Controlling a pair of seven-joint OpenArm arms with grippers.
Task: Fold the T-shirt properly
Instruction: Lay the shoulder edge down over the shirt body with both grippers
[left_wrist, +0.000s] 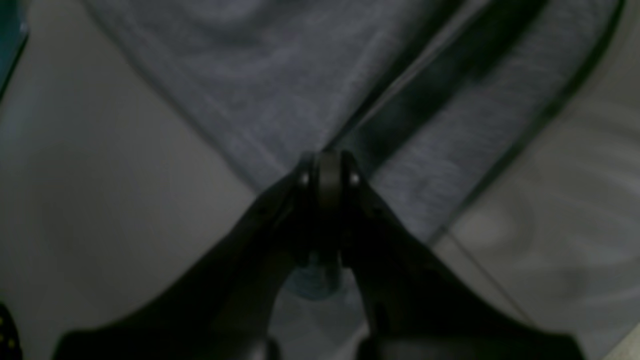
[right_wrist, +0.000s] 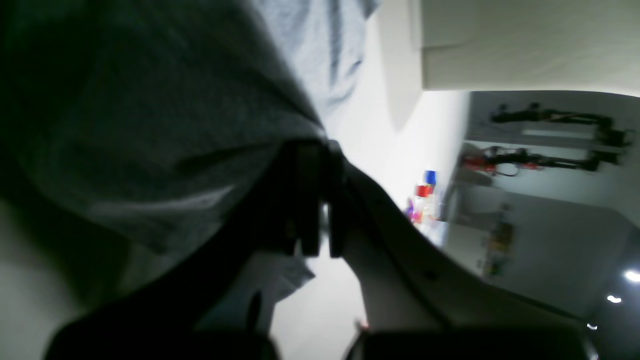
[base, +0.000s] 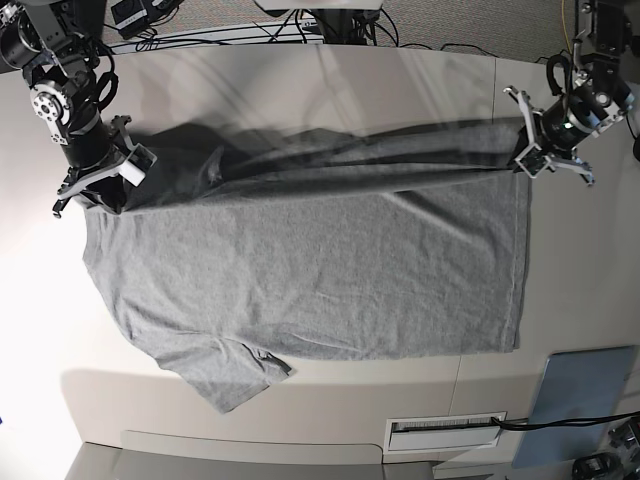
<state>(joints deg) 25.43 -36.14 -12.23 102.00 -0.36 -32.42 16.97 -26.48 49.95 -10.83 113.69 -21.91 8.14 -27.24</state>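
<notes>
The heather-grey T-shirt (base: 320, 280) lies spread across the table, plain side up, with one sleeve at the front left. Its far edge is lifted and stretched between both arms, where it looks blurred. My left gripper (base: 528, 150), at the right of the base view, is shut on the shirt's far right corner. In the left wrist view that gripper (left_wrist: 327, 167) pinches the grey cloth (left_wrist: 260, 90). My right gripper (base: 122, 168), at the left of the base view, is shut on the shoulder end. In the right wrist view, cloth (right_wrist: 150, 125) drapes over that gripper (right_wrist: 320, 150).
The pale table (base: 300, 80) extends beyond the shirt on all sides. A flat blue-grey panel (base: 585, 385) lies at the front right corner, with a white slotted strip (base: 445, 430) along the front edge. Cables run along the far edge.
</notes>
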